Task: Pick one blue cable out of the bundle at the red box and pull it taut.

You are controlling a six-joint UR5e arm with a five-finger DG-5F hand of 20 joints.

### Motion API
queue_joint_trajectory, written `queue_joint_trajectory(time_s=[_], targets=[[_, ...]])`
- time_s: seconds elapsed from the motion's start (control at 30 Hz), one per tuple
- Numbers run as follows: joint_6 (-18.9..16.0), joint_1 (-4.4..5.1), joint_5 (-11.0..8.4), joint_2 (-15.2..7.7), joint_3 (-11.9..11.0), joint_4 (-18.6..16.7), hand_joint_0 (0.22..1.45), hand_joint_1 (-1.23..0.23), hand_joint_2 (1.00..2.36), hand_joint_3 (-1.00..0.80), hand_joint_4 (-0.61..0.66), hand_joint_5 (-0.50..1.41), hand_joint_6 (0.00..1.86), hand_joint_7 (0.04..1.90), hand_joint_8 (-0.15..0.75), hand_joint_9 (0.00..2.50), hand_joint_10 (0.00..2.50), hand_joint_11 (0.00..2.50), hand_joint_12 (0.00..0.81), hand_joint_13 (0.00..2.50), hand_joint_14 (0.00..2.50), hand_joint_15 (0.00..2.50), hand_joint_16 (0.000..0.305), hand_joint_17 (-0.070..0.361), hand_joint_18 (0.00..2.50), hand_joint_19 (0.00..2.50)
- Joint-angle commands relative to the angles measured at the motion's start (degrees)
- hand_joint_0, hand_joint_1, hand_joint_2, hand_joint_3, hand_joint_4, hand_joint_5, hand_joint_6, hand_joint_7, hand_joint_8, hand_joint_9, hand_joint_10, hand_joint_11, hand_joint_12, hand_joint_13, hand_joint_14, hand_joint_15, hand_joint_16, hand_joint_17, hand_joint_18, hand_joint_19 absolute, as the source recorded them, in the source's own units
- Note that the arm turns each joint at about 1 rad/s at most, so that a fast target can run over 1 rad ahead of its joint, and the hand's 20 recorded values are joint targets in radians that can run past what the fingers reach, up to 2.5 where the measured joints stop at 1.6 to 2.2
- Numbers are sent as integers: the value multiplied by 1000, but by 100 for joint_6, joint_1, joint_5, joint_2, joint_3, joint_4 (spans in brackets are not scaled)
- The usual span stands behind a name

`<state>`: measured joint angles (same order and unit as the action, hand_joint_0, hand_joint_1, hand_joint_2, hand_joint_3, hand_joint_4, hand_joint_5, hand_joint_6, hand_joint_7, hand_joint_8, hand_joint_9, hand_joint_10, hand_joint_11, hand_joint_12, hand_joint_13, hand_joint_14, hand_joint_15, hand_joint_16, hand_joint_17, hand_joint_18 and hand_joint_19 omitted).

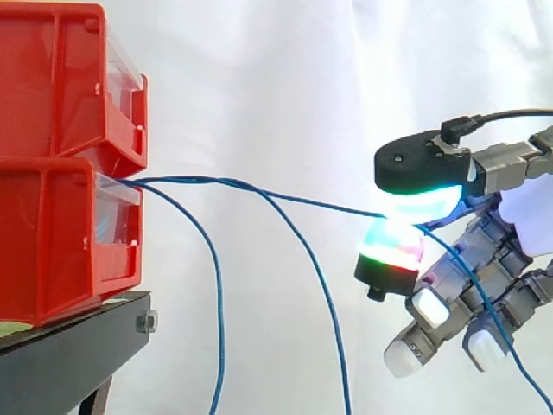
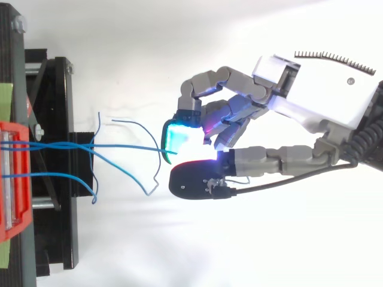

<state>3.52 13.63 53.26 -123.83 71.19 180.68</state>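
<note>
Blue cable, I record, sits pinched in the hand's curled fingers, running almost level across to the red box.

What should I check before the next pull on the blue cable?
1. Single cable in the grip: ok. The hand pinches one blue cable between its thumb and a finger pad.
2. Tautness: not ok. That cable is slightly bowed between the red box and the hand.
3. Other cables clear: ok. Two loose cables hang down, apart from the hand.
4. Cable tail: cannot tell. It trails across the lower fingers and might snag.
5. Cable fixing inside the box: cannot tell, hidden.
6. Box support: ok. It rests on the black stand. Whether it is fastened, cannot tell.
</note>
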Motion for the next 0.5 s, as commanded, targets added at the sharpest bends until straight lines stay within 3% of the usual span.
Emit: queue_joint_trajectory(time_s=[0.0,0.47], targets=[[0,-1,0,0,0,2,581,-800,1027,103,87,-103,826,1382,398,886,15,783,464,683,7,266,64,145,955,396],[0,-1,0,0,0,2,581,-800,1028,99,86,-104,826,1379,396,884,15,784,461,679,7,263,64,144,948,396]])
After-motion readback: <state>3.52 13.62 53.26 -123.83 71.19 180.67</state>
